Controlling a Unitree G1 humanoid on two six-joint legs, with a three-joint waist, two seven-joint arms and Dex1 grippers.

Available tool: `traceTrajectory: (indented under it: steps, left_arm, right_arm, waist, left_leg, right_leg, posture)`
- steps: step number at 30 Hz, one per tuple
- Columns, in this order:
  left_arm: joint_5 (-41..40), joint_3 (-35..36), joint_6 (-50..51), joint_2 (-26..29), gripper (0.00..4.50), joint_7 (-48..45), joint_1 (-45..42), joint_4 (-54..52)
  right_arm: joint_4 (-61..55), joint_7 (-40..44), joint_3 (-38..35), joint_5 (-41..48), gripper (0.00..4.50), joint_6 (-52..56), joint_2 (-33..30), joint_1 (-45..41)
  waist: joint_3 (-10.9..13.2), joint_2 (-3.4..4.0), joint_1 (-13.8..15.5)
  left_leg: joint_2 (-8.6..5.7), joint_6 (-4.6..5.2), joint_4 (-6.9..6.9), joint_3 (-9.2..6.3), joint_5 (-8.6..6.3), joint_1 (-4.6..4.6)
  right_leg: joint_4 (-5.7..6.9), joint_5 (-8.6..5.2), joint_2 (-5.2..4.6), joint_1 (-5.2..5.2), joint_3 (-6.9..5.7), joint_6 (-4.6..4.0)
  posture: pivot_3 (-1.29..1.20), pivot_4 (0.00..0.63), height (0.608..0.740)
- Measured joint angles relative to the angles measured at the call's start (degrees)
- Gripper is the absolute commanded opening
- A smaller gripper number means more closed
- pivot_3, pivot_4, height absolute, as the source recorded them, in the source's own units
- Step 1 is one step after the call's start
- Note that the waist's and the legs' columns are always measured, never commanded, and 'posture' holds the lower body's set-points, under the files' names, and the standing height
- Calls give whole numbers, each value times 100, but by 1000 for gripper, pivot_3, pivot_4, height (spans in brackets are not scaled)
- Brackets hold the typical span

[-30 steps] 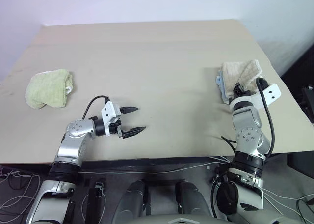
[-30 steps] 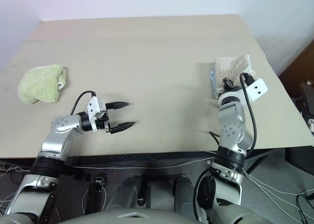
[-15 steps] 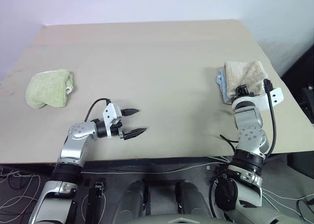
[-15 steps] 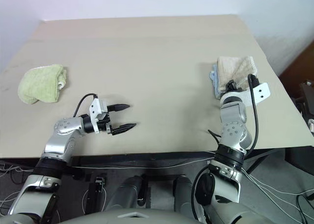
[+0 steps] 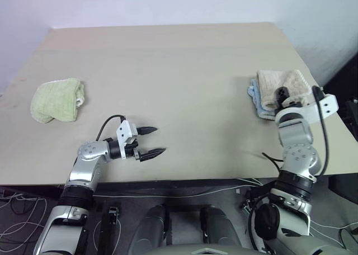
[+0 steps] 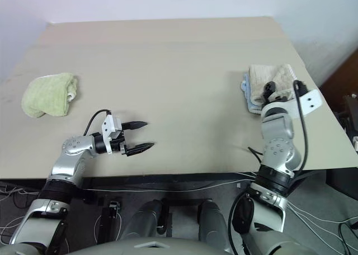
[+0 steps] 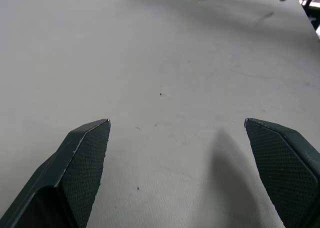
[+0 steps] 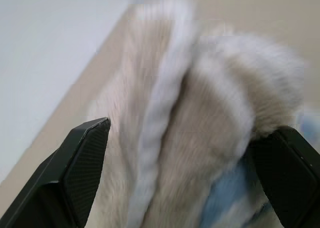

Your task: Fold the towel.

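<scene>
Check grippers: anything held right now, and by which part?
Nothing held. Left gripper open over bare table; right gripper open, fingers either side of the folded towel.

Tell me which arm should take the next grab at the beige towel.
Right, probably. The right gripper stands open right at the folded beige towel on the light blue towel. The left gripper, also open, hovers over bare table far from it.

Bright even daylight, soft shadows, head views sharp, towel (image 8: pixel 190 153) blurred close up in right wrist view
</scene>
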Motion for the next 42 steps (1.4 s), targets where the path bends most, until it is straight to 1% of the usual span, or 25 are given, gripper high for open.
traceTrajectory:
  steps: [4,7,9,12,19,21,25,29,35,42]
  left_arm:
    - [-2,-5,11,-65,4500,1,-89,-1]
    - [-69,1,216,-106,4500,-2,-168,-31]
    - [-131,1,386,-90,4500,-70,-217,-126]
    - [-203,3,612,-71,4500,-84,-217,-300]
    - [-236,1,964,11,4500,-2,-276,-708]
    - [-248,4,1114,45,4500,55,-275,-937]
    - [-372,80,1399,143,4500,154,-265,-1243]
    - [-498,117,1523,220,4500,150,-262,-1315]
    - [-633,156,1603,341,4500,132,-102,-1477]
    - [-913,431,1722,470,4500,137,286,-1753]
  right_arm:
    - [-340,116,40,159,4490,325,-235,133]
    - [-646,345,203,259,4490,661,-459,468]
    - [-849,565,343,237,4490,838,-687,840]
    - [-929,792,398,146,4490,964,-908,1221]
    - [-944,1228,307,86,4490,994,-1345,1433]
    - [-1099,1563,388,14,4490,1038,-1631,1691]
    - [-1630,2575,746,-280,4490,1014,-2325,2353]
    - [-1768,3440,939,-475,4490,837,-2780,2470]
    - [-1807,4431,1647,-935,4490,238,-2862,2164]
    - [-1819,5712,2470,-744,4490,223,-2804,1864]
  waist:
    - [0,0,-16]
    - [0,0,-5]
    - [0,0,5]
    - [0,0,7]
    - [0,0,-1]
    - [0,0,15]
    - [1,0,25]
    - [1,0,-6]
    - [1,0,23]
    - [1,-1,25]
  left_leg:
    - [2,0,-1,0,0,0]
    - [2,0,0,0,0,-1]
    - [1,1,1,0,0,-2]
    - [-1,1,4,0,0,-2]
    - [2,1,3,0,0,-1]
    - [1,1,2,0,0,-4]
    - [-2,2,5,-1,-1,-7]
    - [1,2,6,-1,-1,-3]
    - [1,1,4,-3,-1,-8]
    - [0,3,-1,-8,-4,-11]
  right_leg:
    - [0,0,2,0,0,0]
    - [0,-1,1,0,0,1]
    - [-3,-2,1,3,-1,3]
    - [-3,-2,-2,4,-1,3]
    - [-3,-3,1,4,-1,4]
    - [-6,-6,-2,4,-3,8]
    - [-10,-8,-6,7,-5,12]
    - [-11,-9,-8,10,-5,10]
    - [-23,-9,-15,9,-8,11]
    - [-46,-9,-20,15,-12,11]
  posture:
    - [0,150,740]
    - [0,150,740]
    - [0,150,740]
    - [0,150,740]
    - [0,150,740]
    - [0,150,740]
    - [0,150,740]
    - [0,150,740]
    - [0,150,740]
    - [0,150,740]
